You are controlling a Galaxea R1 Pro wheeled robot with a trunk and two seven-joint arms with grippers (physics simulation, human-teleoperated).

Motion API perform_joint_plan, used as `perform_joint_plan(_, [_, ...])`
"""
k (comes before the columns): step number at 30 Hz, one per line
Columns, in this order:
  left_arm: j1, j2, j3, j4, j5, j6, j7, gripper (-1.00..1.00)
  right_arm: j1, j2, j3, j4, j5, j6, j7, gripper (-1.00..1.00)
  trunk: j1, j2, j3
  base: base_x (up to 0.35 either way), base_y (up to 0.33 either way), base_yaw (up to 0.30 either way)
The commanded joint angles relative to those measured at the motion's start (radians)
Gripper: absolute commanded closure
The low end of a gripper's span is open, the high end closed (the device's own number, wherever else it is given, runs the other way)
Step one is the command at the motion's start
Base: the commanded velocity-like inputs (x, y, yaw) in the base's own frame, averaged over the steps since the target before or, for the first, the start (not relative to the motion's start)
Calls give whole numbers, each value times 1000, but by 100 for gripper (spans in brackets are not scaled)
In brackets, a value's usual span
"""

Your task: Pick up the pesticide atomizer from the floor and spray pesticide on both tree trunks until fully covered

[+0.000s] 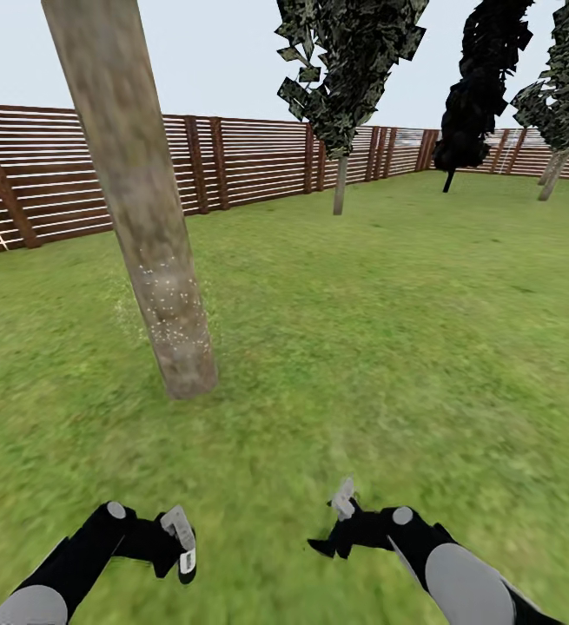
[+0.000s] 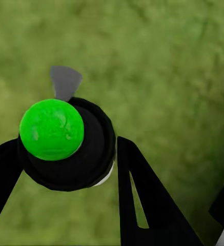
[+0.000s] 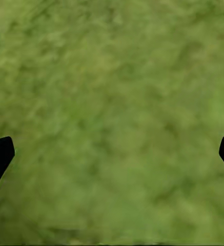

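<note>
The near tree trunk rises from the grass at the left, mottled grey-brown. A mist of white pesticide specks dots its lower part. In the left wrist view the atomizer has a black body, a bright green cap and a grey nozzle. My left gripper is shut on it, low over the grass in front of the trunk. My right gripper hangs open over bare grass, nothing between its fingers. A second tree stands farther back.
A brown slatted fence rings the lawn at the back. Two more trees stand at the far right near the fence. Open grass stretches to the right of the near trunk.
</note>
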Motion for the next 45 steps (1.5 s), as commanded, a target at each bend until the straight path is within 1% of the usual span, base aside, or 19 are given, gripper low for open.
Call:
perform_joint_plan(1, [-5,-6,-33,-1,-9,5,-4,100,-4,21,38,-25,37,1,63,-100,0,0,0,0,0,0])
perform_joint_plan(2, [-7,-10,-103,-1,-22,7,-4,100,-6,42,110,-35,64,1,77,-100,0,0,0,0,0,0])
perform_joint_plan(3, [-9,-17,-152,1,-26,11,-4,100,-7,50,170,-40,76,1,83,100,0,0,0,0,0,0])
perform_joint_plan(5, [-10,-28,-169,12,-28,24,-4,100,-7,53,190,-40,81,0,85,100,0,0,0,0,0,0])
perform_joint_plan(9, [-10,-39,-178,14,-29,36,-6,100,-7,55,195,-41,87,-2,173,100,0,0,0,0,0,0])
perform_joint_plan(10, [-11,-42,-189,15,-30,37,-9,100,-8,55,195,-41,87,-2,175,100,0,0,0,0,0,0])
perform_joint_plan(12, [-13,-46,-238,11,-31,59,-23,100,-20,62,195,-41,86,-2,179,100,0,0,0,0,0,0])
perform_joint_plan(15, [-13,-73,-253,3,-34,111,-27,100,-35,80,195,-50,86,-1,245,100,0,0,0,0,0,0])
perform_joint_plan(17, [-13,-85,-254,2,-64,118,-29,100,-37,83,195,-72,85,1,265,100,0,0,0,0,0,0])
perform_joint_plan(18, [-13,-87,-254,1,-70,119,-29,100,-38,83,195,-74,85,1,268,100,0,0,0,0,0,0])
perform_joint_plan(23, [-16,-141,-254,1,-84,120,-23,100,-71,86,193,-78,81,2,269,100,0,0,0,0,0,0])
perform_joint_plan(26, [-32,-144,-253,1,-86,122,-14,100,-83,104,193,-78,80,2,269,100,0,0,0,0,0,0])
perform_joint_plan(29, [-40,-146,-253,-1,-86,123,21,100,-98,111,193,-77,79,2,269,100,0,0,0,0,0,0])
perform_joint_plan(30, [-44,-155,-253,-1,-87,123,34,100,-100,111,193,-76,79,2,270,100,0,0,0,0,0,0])
perform_joint_plan(32, [-53,-174,-254,-1,-116,149,42,100,-101,111,193,-76,79,2,270,100,0,0,0,0,0,0])
perform_joint_plan(33, [-55,-189,-253,-1,-162,170,42,100,-101,111,193,-76,79,2,270,100,0,0,0,0,0,0])
perform_joint_plan(35, [-56,-205,-252,-1,-188,180,42,100,-101,111,193,-77,79,2,270,100,0,0,0,0,0,0])
perform_joint_plan(42, [-69,-249,-252,-1,-194,181,42,100,-101,111,192,-76,79,2,270,100,0,0,0,0,0,0])
perform_joint_plan(45, [-71,-261,-252,0,-193,181,42,100,-102,111,192,-76,79,2,270,100,0,0,0,0,0,0])
